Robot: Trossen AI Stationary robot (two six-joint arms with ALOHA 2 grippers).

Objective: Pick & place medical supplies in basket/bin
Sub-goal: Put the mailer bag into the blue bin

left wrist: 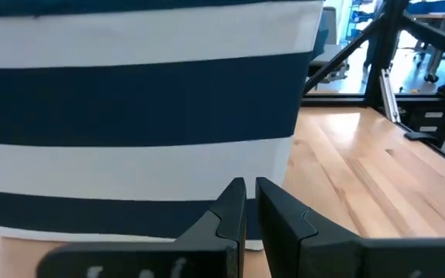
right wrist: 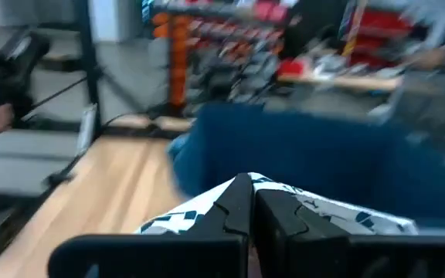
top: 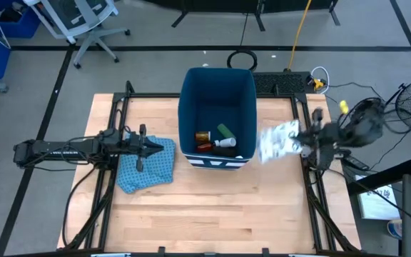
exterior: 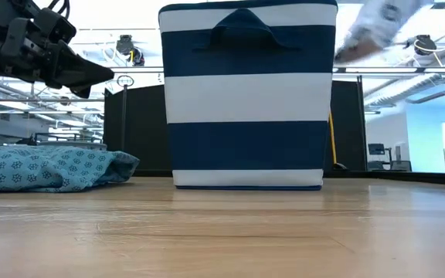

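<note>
- One large dark-blue bin [top: 217, 93] with white stripes stands upright at the middle of the wooden table [top: 212, 214], toward its far side; on its floor lie an orange bottle [top: 203, 136], a green bar [top: 225, 131], a red bottle [top: 205, 146] and a small white item with a dark part [top: 225, 143].
- A blue patterned cloth [top: 147, 168] lies crumpled on the table just left of the bin.
- The white black-patterned flat packet [top: 277, 140] hangs in the air just outside the bin's right wall, near rim height in the low view, blurred there.
- The right gripper [right wrist: 252, 202] has its fingers closed on the packet's edge, at the table's right side.
- The left gripper [left wrist: 250, 202] hovers over the cloth, pointing at the bin's left wall, fingers nearly together with a thin gap, holding nothing.
</note>
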